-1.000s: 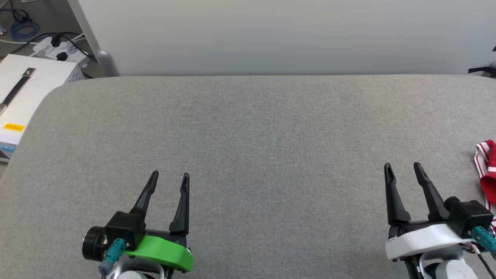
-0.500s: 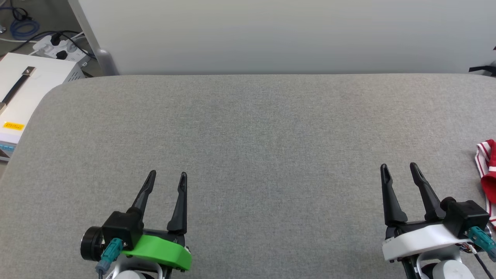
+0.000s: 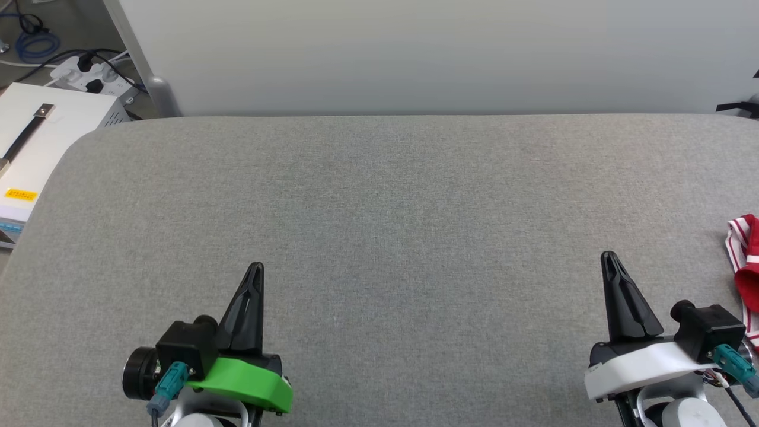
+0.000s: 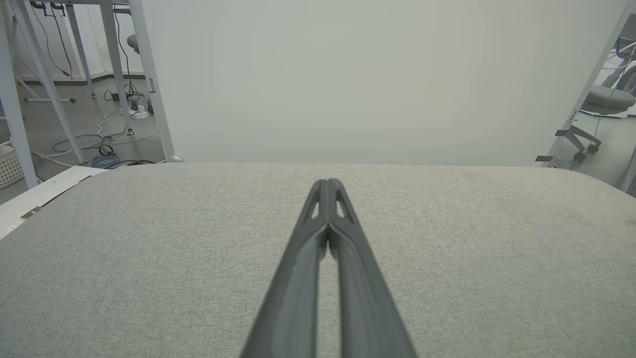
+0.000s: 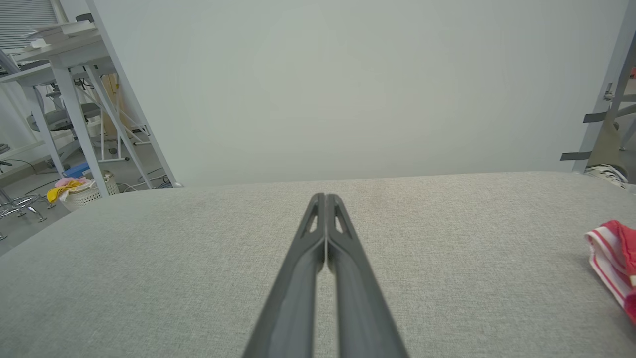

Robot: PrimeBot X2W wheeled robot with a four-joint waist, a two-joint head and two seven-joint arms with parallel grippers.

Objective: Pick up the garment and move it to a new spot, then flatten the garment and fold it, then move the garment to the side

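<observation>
The garment (image 3: 747, 267) is a red shirt with white-and-red striped trim, lying at the far right edge of the grey table (image 3: 385, 196); most of it is cut off by the frame. The right wrist view shows its striped corner, the garment (image 5: 613, 261), at the far right. My right gripper (image 3: 611, 258) is shut with nothing in it, a short way left of the garment and apart from it. My left gripper (image 3: 256, 268) is shut and empty near the table's front left. The fingertips meet in both wrist views, left gripper (image 4: 328, 183) and right gripper (image 5: 324, 197).
A pale panel (image 3: 439, 53) stands along the table's far edge. Off the table's left corner sit a white box (image 3: 35, 142) and a power strip with cables (image 3: 89, 74). White desk legs (image 5: 84, 129) and a basket (image 5: 79, 191) stand on the floor to the left.
Both grippers have gone from open to shut, with nothing between the fingers. The arms and the garment have stayed where they were.
</observation>
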